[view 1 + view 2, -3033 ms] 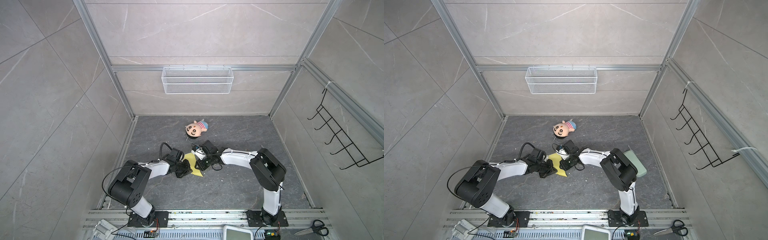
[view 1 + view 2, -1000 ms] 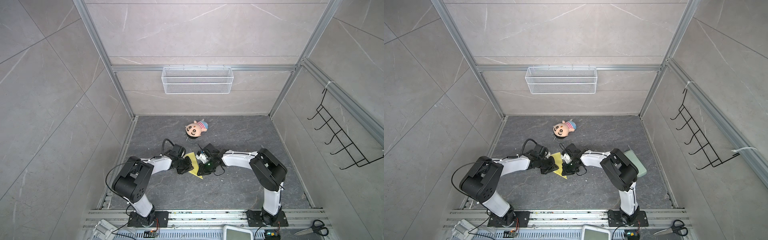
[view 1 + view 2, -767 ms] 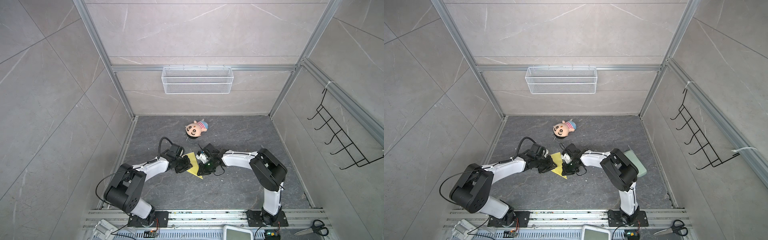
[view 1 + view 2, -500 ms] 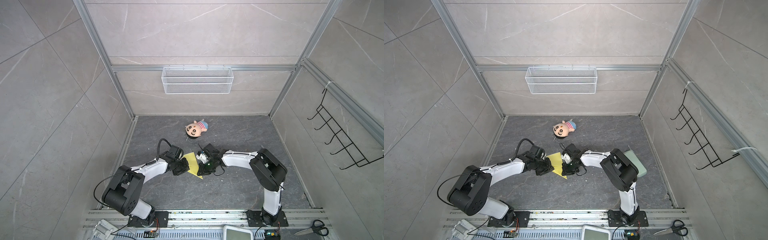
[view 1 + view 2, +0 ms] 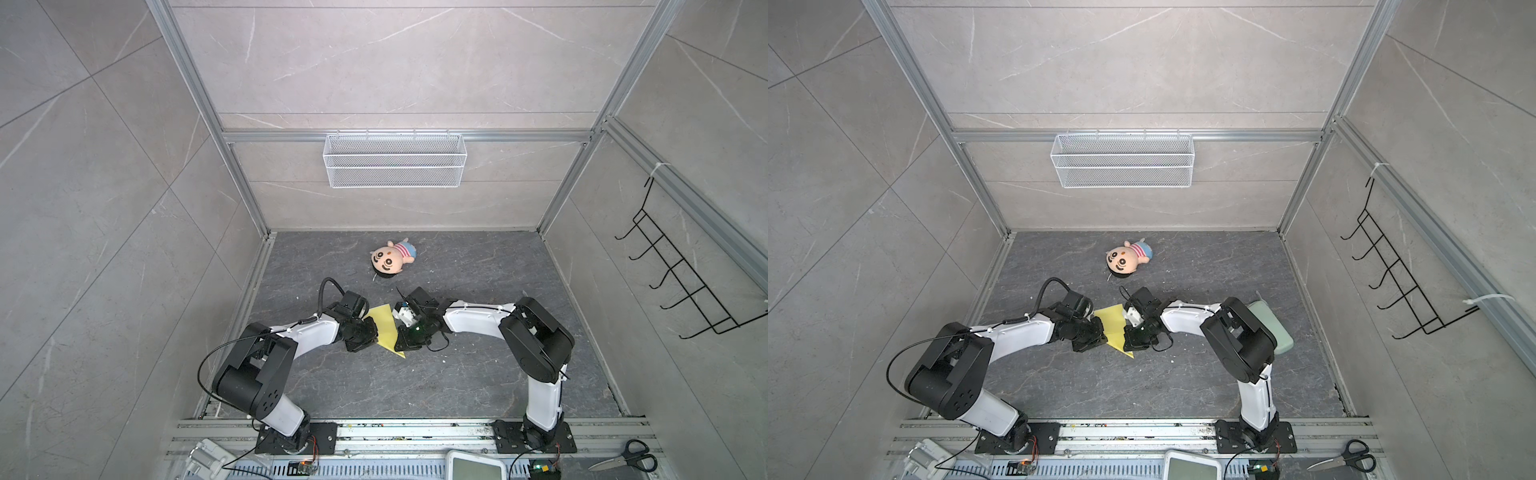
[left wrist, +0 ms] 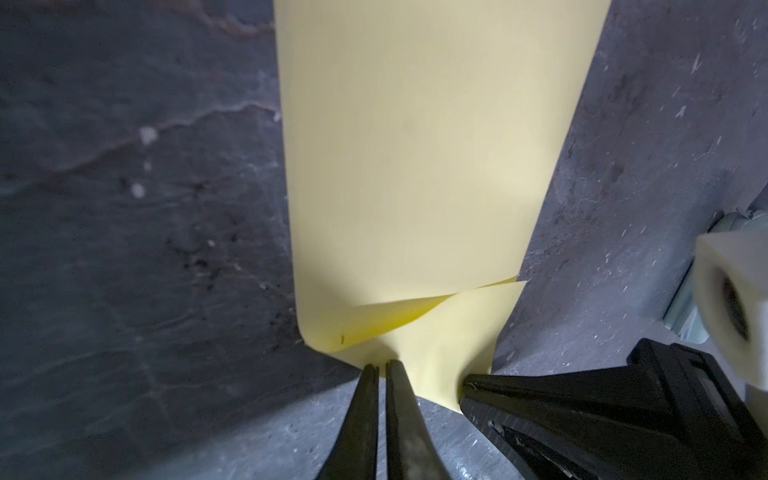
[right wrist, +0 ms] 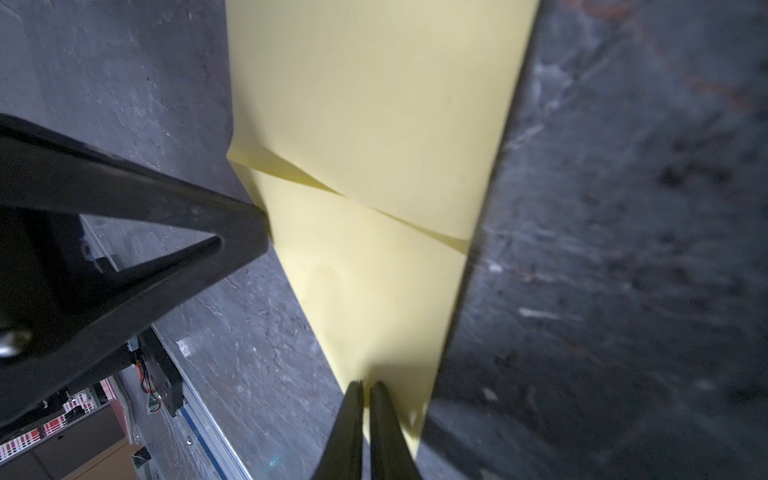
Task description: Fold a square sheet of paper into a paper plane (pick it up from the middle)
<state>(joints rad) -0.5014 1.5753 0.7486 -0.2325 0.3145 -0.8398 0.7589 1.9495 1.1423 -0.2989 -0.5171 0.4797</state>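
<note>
The yellow sheet of paper (image 5: 385, 327) (image 5: 1112, 327) lies on the dark floor, folded into a narrow pointed wedge like a paper plane, with its tip toward the front. One folded flap overlaps another across it (image 6: 415, 166) (image 7: 374, 124). My left gripper (image 5: 370, 333) (image 5: 1098, 332) (image 6: 382, 365) is shut, its tips resting on the paper's left edge. My right gripper (image 5: 401, 336) (image 5: 1128, 337) (image 7: 365, 384) is shut too, with its tips pressed down on the paper near the right edge. Neither one lifts the paper.
A plush doll (image 5: 388, 259) (image 5: 1125, 257) lies behind the paper. A white wire basket (image 5: 395, 166) hangs on the back wall, a black hook rack (image 5: 685, 291) on the right wall. A pale green pad (image 5: 1268, 328) lies behind the right arm. Scissors (image 5: 627, 457) sit at the front rail.
The left arm's elbow has swung about and its gripper has slid a little along the paper's left edge. The right gripper has moved a little along the paper, turned and shut. The paper has not shifted.
</note>
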